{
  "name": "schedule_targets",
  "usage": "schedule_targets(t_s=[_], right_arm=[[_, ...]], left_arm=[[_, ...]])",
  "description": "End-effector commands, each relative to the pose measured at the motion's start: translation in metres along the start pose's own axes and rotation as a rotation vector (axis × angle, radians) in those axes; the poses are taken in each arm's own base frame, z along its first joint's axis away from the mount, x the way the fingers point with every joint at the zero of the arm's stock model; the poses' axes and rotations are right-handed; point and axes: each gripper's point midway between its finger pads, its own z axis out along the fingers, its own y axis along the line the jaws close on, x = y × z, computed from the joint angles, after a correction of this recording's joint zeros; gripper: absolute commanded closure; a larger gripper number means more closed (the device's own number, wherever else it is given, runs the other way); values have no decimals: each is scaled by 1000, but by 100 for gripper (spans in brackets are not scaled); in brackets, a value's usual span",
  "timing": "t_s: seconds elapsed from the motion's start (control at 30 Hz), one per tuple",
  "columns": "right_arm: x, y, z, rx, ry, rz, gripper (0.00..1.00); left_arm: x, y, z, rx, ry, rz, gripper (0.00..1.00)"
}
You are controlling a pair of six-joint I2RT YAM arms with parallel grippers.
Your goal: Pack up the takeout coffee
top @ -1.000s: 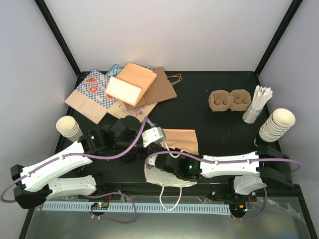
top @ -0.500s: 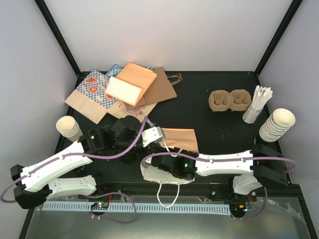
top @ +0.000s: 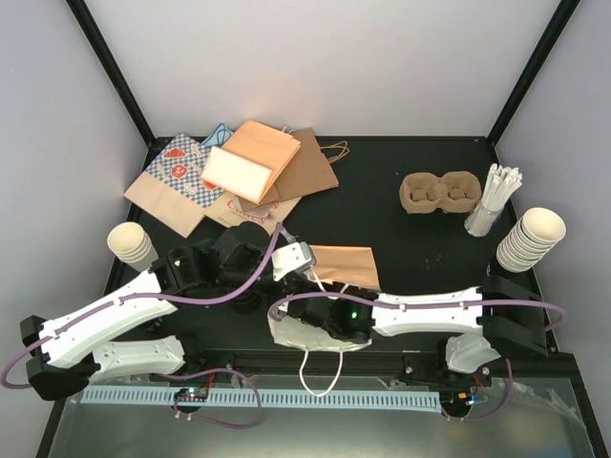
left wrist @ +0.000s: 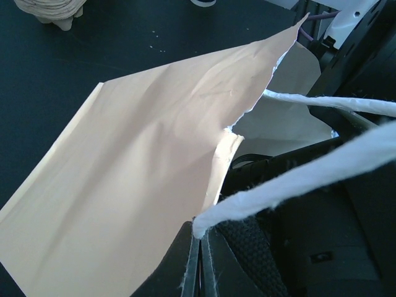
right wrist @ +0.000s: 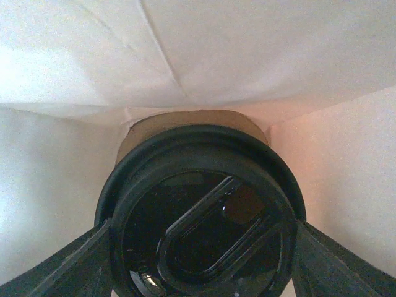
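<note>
Progress: cup (right wrist: 198, 210) inside bag (left wrist: 136, 179), unreleased
Spread jaws of the right gripper (right wrist: 201, 266) clasped it; left gripper (left wrist: 199, 260) pinched the bag's rim; carrier (top: 439, 194) stood empty.

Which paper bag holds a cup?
The tan bag lying open at the near edge, around a black-lidded cup; the others lie flat in the far-left pile.

right hand (right wrist: 201, 267), lidded cup (right wrist: 198, 204), almost still, inside bag (top: 284, 336)

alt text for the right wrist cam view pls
A black-lidded coffee cup fills the frame, seen from above and gripped at its sides by the jaws of the right gripper. Pale walls of a paper bag surround it.
</note>
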Motion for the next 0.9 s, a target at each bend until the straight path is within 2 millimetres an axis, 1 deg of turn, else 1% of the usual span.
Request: schedule_targets(t_s=[0.0,0.13,0.3,0.4,0.53,0.57,0.63,0.67,0.73,0.77,0.87], right_arm=[[37,41,11,-196,115,-27,43],[35,38,7,-204,102,-13,43],[34,32,4,-231,87,22,43],[36,25,3,-239,78,60,43],[34,17,2,-258,65,89,43],[35,15,3,-261,66,97,43],[36,13,5,-271,70,115,43],[37,12,6,-280,70,121,43],[38,12,8,-299,69,139,43],[39,10,9,-303,69,147,43],[41,6,15,-320,80,172,43]], left_arm=[[-39,-25,-20,103,-122,8,98],[-44,-23,-19,96,-112,-3,98],[-55,-20,-20,73,-128,3,98],[-60,-16,-20,54,-123,-7,97],[-65,-10,-15,28,-107,-21,92],[-68,-8,-16,22,-112,-24,88],[-74,-4,-18,8,-121,-31,76],[-77,-3,-20,4,-129,-32,68],[-86,0,-27,-10,-149,-33,47],[-91,1,-32,-17,-164,-32,39],[-109,8,-52,-58,-225,-33,11]])
